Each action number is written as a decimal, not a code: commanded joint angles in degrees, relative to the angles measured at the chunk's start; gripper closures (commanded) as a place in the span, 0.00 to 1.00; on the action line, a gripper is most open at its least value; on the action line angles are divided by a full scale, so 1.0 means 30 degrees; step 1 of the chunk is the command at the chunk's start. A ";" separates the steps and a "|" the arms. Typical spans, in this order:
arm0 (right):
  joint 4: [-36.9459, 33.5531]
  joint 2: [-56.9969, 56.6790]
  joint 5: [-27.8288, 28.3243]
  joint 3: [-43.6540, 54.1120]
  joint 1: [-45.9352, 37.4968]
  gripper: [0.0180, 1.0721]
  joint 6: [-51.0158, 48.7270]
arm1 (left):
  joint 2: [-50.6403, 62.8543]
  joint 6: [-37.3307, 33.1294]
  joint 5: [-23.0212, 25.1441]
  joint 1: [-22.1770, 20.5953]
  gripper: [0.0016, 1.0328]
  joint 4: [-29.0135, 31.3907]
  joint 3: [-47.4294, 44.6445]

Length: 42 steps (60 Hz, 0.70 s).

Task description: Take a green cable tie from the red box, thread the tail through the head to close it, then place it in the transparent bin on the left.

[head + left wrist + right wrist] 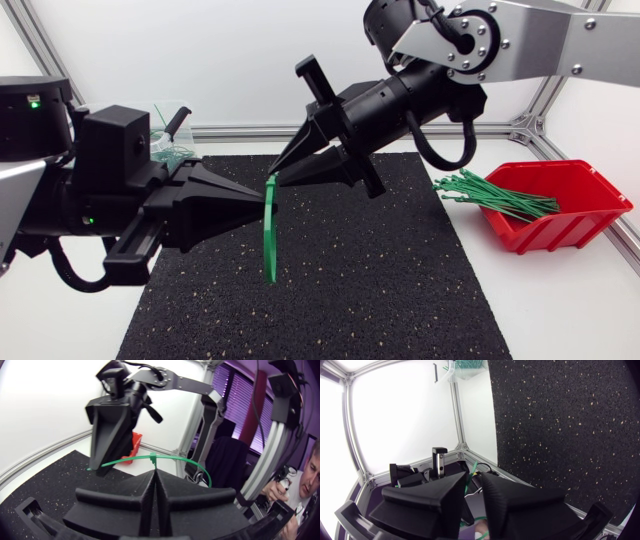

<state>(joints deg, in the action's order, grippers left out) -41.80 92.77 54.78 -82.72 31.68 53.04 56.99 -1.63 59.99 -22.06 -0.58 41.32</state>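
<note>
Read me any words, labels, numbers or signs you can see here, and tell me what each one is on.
None can be read: no print, number or sign shows on the red box, the green cable tie or the black mat.

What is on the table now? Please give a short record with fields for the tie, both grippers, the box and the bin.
cable tie: green cable tie, hanging over the black mat, no loop yet
left gripper: shut on the tie's upper part
right gripper: tip beside the left one, at the tie; grip unclear
red box: at the right, spare cable ties sticking out
transparent bin: far left, green ties inside
</note>
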 commanded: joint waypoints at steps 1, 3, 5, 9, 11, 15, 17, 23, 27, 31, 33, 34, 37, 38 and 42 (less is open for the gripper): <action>-0.0041 -0.0865 -0.0478 -0.0172 -0.0482 0.37 -0.0833 | 0.0427 -0.0014 -0.1011 0.0880 0.97 0.1306 0.1578; -0.0187 -0.1129 -0.1357 -0.0113 -0.0512 0.31 -0.1331 | 0.0456 -0.0424 -0.1626 0.1437 0.97 0.2273 0.2018; -0.0685 -0.1305 -0.2265 -0.0142 -0.0482 0.21 -0.1975 | 0.0514 -0.0688 -0.2740 0.2023 0.97 0.3152 0.2545; -0.1799 -0.1393 -0.3027 -0.0259 -0.0512 0.13 -0.3323 | 0.0778 -0.1479 -0.4497 0.3195 0.97 0.5115 0.3717; -0.2326 -0.1393 -0.3818 -0.0318 -0.0512 0.10 -0.4056 | 0.1042 -0.1684 -0.5992 0.3576 0.97 0.5730 0.4303; -0.2502 -0.1481 -0.4492 -0.0113 -0.0658 0.07 -0.4671 | 0.1950 -0.2563 -0.8365 0.4220 0.97 0.7224 0.5475; -0.2678 -0.1510 -0.5400 -0.0025 -0.0717 0.07 -0.5052 | 0.2477 -0.2885 -0.9273 0.4630 0.97 0.7576 0.6031; -0.2707 -0.2037 -0.7304 0.0619 -0.0717 0.05 -0.6370 | 0.4264 -0.4057 -1.2378 0.5978 0.97 0.7869 0.7701; -0.2619 -0.2447 -0.8916 0.1059 -0.0600 0.05 -0.7015 | 0.5407 -0.4994 -1.4283 0.7150 0.97 0.7664 0.8844; -0.2267 -0.3004 -1.0498 0.1733 -0.0570 0.05 -0.7513 | 0.6930 -0.5258 -1.5044 0.8585 0.97 0.7371 1.0601; -0.1974 -0.3297 -1.1172 0.2114 -0.0570 0.05 -0.7835 | 0.7868 -0.5287 -1.5279 0.9494 0.97 0.7283 1.1656; -0.1945 -0.3385 -1.1347 0.2172 -0.0570 0.05 -0.7952 | 0.8190 -0.5287 -1.5337 0.9728 0.97 0.7224 1.2008; -0.1711 -0.3736 -1.2109 0.2582 -0.0570 0.05 -0.8333 | 0.9040 -0.5551 -1.6216 1.0255 0.97 0.6697 1.2945; -0.1652 -0.3795 -1.2256 0.2670 -0.0600 0.05 -0.8391 | 0.9186 -0.5580 -1.6392 1.0343 0.97 0.6550 1.3121; -0.1271 -0.4264 -1.2666 0.3139 -0.0658 0.05 -0.8509 | 0.9860 -0.5815 -1.7857 1.0753 0.97 0.5437 1.3766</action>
<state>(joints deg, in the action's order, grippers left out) -46.50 81.69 17.82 -75.64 29.87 29.45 84.44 -16.82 8.45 9.26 17.72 79.37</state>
